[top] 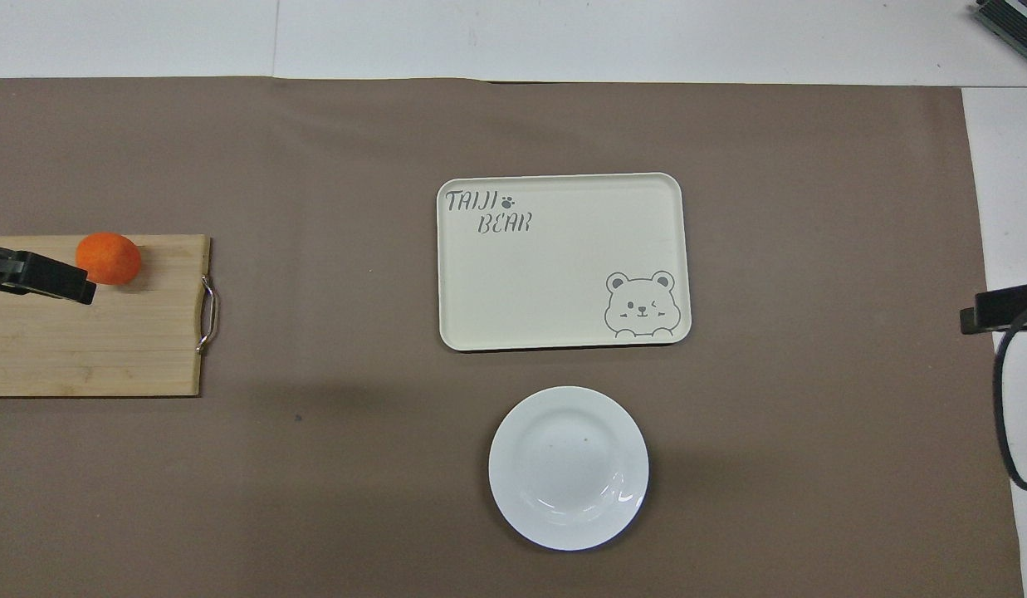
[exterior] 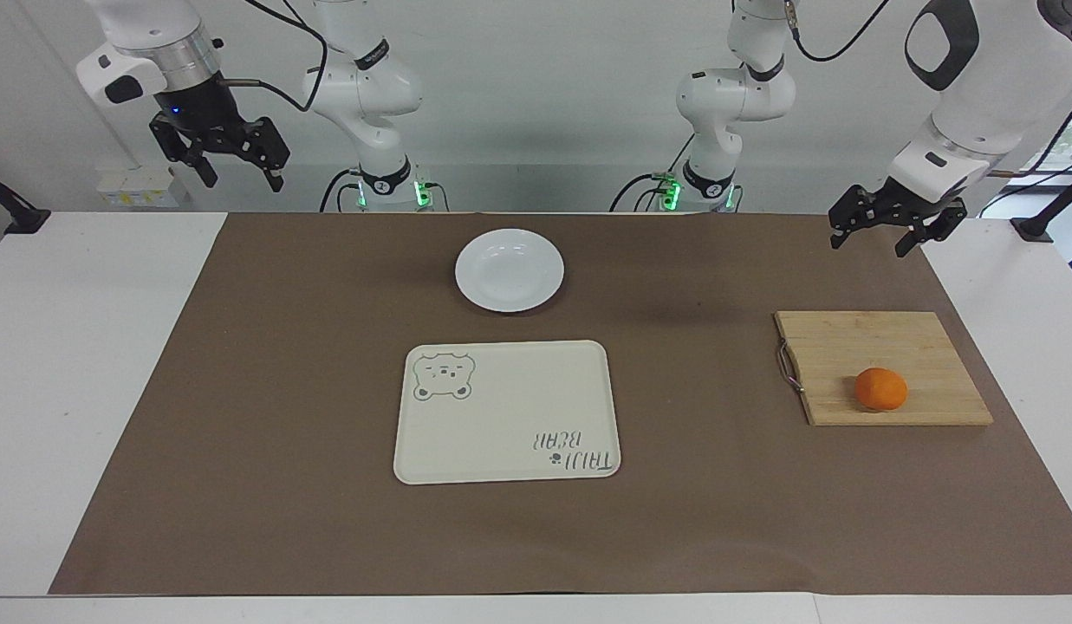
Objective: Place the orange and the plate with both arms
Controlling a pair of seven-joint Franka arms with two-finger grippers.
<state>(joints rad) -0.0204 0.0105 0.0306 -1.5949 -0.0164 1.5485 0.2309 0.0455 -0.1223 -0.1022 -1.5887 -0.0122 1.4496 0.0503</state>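
Facing view. Small round bright-orange fruit, the orange, sits on a pale rectangular wooden cutting board with a metal handle, at the left arm's end of the table, near the board's edge farther from the robots. Round glossy white plate lies on the brown table mat, mid-table and close to the robots' bases. Cream rectangular tray with a bear drawing lies farther from the robots than the plate, apart from it. Nothing rests on the tray or the plate. Left gripper, black, two-fingered, hangs in the air over the mat's corner at the left arm's end; fingers spread, released, carrying nothing, well clear of the orange. Right gripper, also black, hangs high above the white tabletop at the right arm's end; fingers spread, released, empty.

Overhead view. Orange on the cutting board, near the middle of the edge farther from the robots. One black finger of the left gripper enters from the picture's edge and overlaps the board just beside the orange; it is raised, so no contact is read here. Plate is nearer the robots than the tray, a strip of mat between them. Only a black tip of the right gripper shows at the edge, with a dark cable loop below it.
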